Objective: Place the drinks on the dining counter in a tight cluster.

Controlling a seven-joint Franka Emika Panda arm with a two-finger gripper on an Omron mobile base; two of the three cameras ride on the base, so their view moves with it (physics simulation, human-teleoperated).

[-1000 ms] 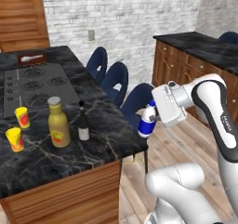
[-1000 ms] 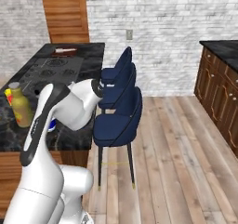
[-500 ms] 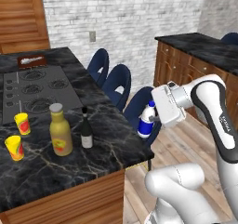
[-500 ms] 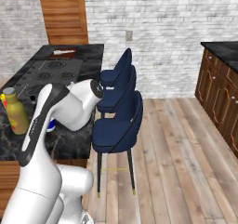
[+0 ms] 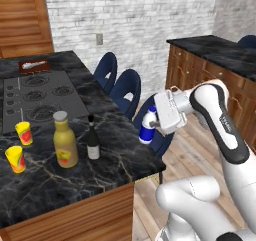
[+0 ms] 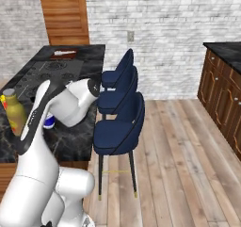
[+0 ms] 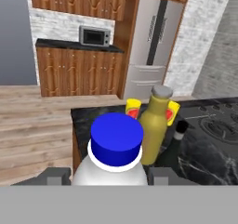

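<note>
My gripper (image 5: 152, 121) is shut on the small blue-and-white bottle (image 5: 147, 127) and holds it upright in the air, just off the right edge of the dining counter (image 5: 118, 157). In the hand view the bottle's blue cap (image 7: 116, 140) sits between my fingertips (image 7: 55, 175). On the counter stand the mustard-yellow bottle (image 5: 65, 140) and, close on its right, the slim dark wine bottle (image 5: 92, 138). From the hand both show beyond the held bottle: the yellow bottle (image 7: 156, 125) and the wine bottle (image 7: 179, 134). My arm hides most of the held bottle (image 6: 48, 121) in the right base view.
Two yellow cups (image 5: 23, 133) (image 5: 15, 158) stand left of the bottles. The black cooktop (image 5: 40, 93) lies further back on the counter. Blue stools (image 6: 117, 122) line the counter's right side, one under my hand. A wall counter (image 5: 215, 47) runs at the right.
The base views shifted early in the second as the base moved. Since then my gripper, still shut on the bottle, has come a little left toward the counter.
</note>
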